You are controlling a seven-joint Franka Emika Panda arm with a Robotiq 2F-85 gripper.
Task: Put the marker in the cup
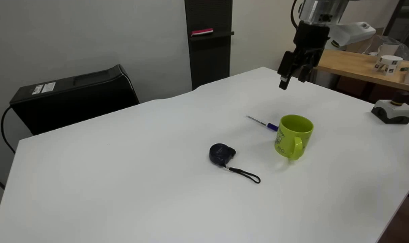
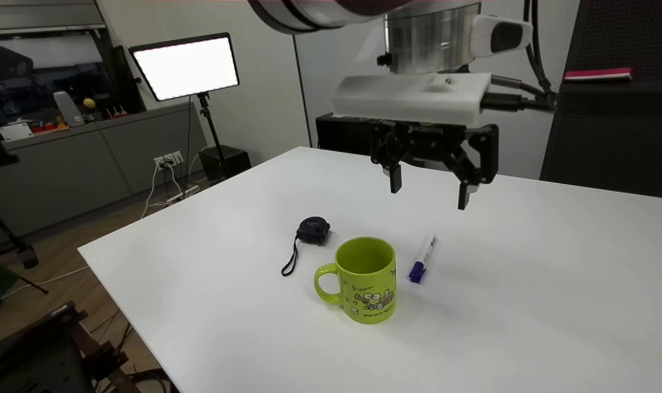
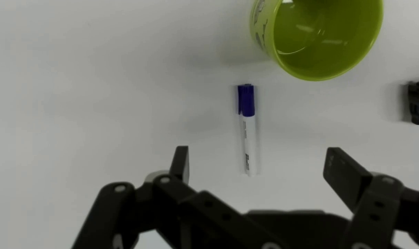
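Plain white, the table point(image 1: 123, 189) spread out beneath my jaws, which hung above it, wide apart and holding nothing. Flat on it lay the marker point(image 3: 249, 130), its blue cap point(image 3: 247, 100) the end nearer the cup point(image 2: 365, 281) but not touching it. I judged it light and stiff, its slick round barrel point(image 3: 250, 145) apt to roll if one side pushed first. Mid-barrel, squarely across its length, seemed the best hold; the cap alone might have pulled loose. The cup, probably ceramic, looked hard and chippable, so I wanted no knock against it.
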